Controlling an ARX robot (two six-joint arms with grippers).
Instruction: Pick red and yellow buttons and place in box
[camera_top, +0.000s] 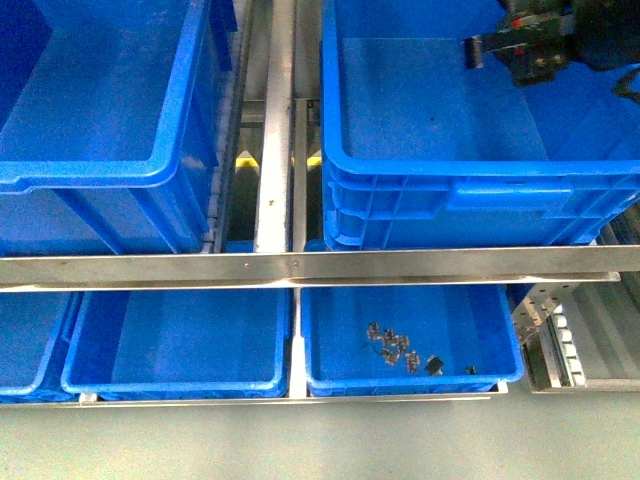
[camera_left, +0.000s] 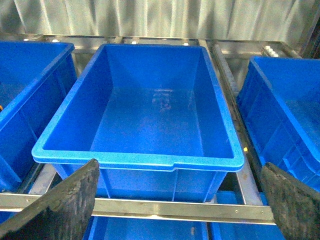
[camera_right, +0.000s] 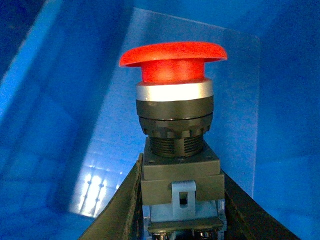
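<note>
My right gripper (camera_right: 181, 200) is shut on the red button (camera_right: 172, 55). Its jaws clamp the button's grey block body, and the red mushroom cap points away from the wrist. Blue crate walls fill the view behind it. In the front view the right gripper (camera_top: 525, 50) hangs over the far right part of the large blue box (camera_top: 480, 190); the button can be made out there. My left gripper (camera_left: 177, 205) is open and empty, its dark pads (camera_left: 60, 205) spread wide in front of another large blue crate (camera_left: 140, 160). No yellow button is in view.
A second large crate (camera_top: 100, 170) stands at the left, with a metal bar (camera_top: 275, 130) between the two. A metal rail (camera_top: 300, 268) crosses below them. Below the rail lie shallow blue trays (camera_top: 170, 385); the right one (camera_top: 510, 360) holds several small dark parts (camera_top: 400, 350).
</note>
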